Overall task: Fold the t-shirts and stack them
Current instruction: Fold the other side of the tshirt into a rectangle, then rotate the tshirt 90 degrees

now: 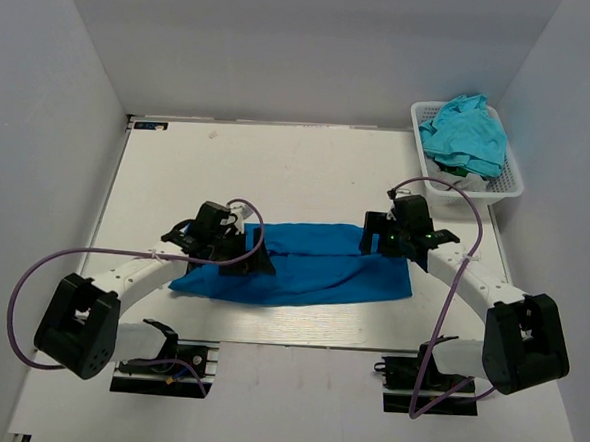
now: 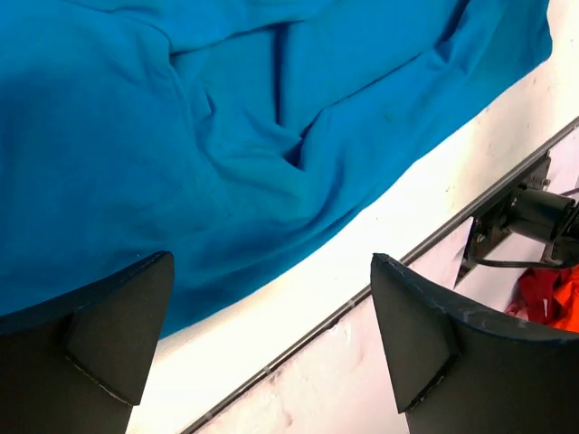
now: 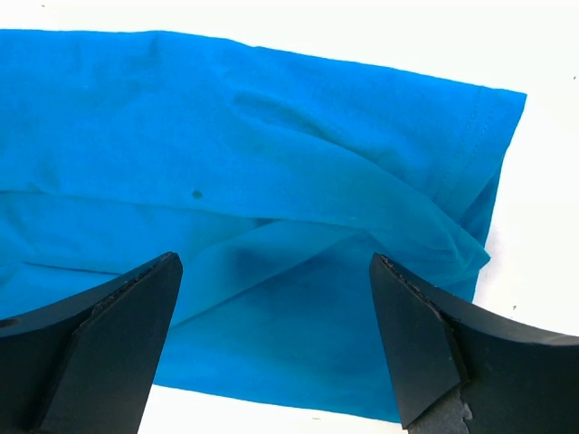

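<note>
You're hovering left gripper (image 2: 271, 262), right gripper (image 3: 276, 260) wide, empty | royal blue t-shirt (image 1: 312, 267) seeming limp, light | try pinching end corners

The left arm (image 1: 137, 271) and the right arm (image 1: 482, 278) look alike: slim white links joined by bulky, rounded black housings, each on a black base bracket. A thin purple cable (image 1: 73, 253) loops off the left arm, and a second purple cable (image 1: 441, 315) off the right. The left gripper (image 1: 219, 238) and right gripper (image 1: 399, 232) are black. Their fingers (image 3: 425, 344) are matte black wedges with scuffed, pale edges. Small green lights (image 1: 389, 228) glow on the right gripper's body.
</note>
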Available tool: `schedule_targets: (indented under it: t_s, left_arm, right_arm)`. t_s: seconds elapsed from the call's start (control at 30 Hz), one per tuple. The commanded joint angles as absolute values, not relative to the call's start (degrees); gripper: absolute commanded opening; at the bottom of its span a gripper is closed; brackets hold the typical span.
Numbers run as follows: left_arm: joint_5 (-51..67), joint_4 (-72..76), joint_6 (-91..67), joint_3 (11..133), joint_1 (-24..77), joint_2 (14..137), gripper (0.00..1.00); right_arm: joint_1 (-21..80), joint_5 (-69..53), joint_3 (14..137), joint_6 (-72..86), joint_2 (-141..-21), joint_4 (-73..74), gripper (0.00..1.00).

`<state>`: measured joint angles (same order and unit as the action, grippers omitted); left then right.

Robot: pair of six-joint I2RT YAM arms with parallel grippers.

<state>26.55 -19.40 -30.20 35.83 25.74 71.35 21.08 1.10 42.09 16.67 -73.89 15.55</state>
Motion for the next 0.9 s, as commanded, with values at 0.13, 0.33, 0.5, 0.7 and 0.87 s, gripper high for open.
schedule_targets:
  t_s: [0.13, 0.33, 0.5, 0.7, 0.87]
  left_arm:
    - [16.98, -23.2, -30.76, 41.99, 26.1, 66.37, 1.0]
    - [0.99, -23.72, -38.05, 43.42, 24.87, 60.91, 1.0]
    - [-6.39, -35.21, -44.98, 50.08, 24.35, 73.45, 1.0]
    - [-5.28, -37.18, -50.8, 52.21, 23.03, 86.82, 1.0]
    - [-11.57, -35.69, -52.73, 54.92, 21.09, 92.27, 1.0]
  right_arm:
    - [20.92, 2.11, 43.59, 16.26, -72.25, 15.03, 0.9]
    - [20.83, 4.66, 46.49, 16.08, -75.4, 15.21, 0.9]
    - [20.92, 2.11, 49.74, 16.61, -81.29, 13.45, 0.9]
    - [21.27, 2.11, 50.63, 16.43, -87.8, 12.39, 0.9]
    - [21.53, -2.0, 46.16, 17.76, -89.21, 11.87, 0.9]
